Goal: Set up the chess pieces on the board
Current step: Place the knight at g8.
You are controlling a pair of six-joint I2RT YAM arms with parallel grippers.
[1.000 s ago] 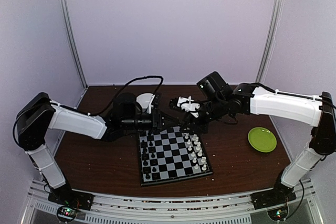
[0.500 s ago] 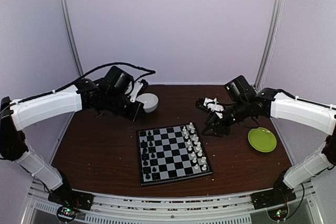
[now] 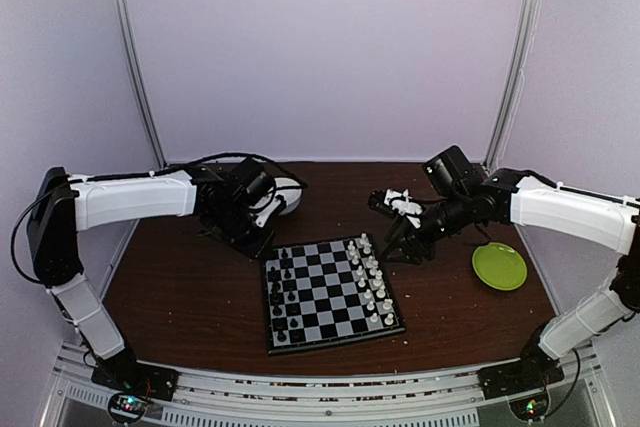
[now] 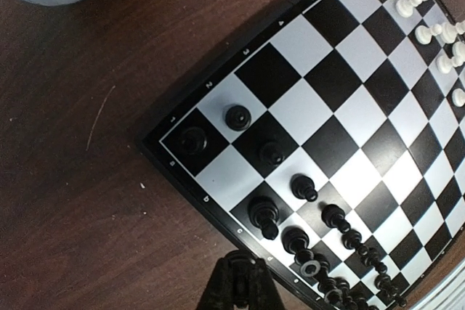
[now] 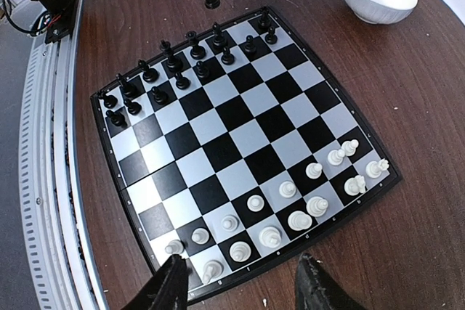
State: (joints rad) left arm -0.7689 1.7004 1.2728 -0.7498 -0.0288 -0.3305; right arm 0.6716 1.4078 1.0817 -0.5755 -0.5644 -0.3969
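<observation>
The board (image 3: 330,292) lies flat on the brown table (image 3: 180,297), about midway between my two arms and towards the near edge. The black pieces (image 5: 178,70) stand in two rough rows along the side of the board nearest my left arm. The white pieces (image 5: 290,201) stand in two rows along the opposite side, nearest my right arm. The squares between the two camps are bare. Some of the black men sit off the middle of their squares, and a few crowd close together near one corner.

My left gripper (image 4: 236,281) is clenched, with a black chess piece held between its fingers. It hangs just outside the rim on the black side, near the far left corner. My right gripper (image 5: 241,258) is spread wide and carries nothing. Its two fingers (image 5: 171,288) hang just outside the board, beyond the white side.

A white bowl (image 3: 285,192) sits on the table beyond the board's far left corner, apart from it. A green plate (image 3: 499,266) rests to the right, well clear of the board. A few pale crumbs (image 4: 142,185) dot the wood beside the rim.
</observation>
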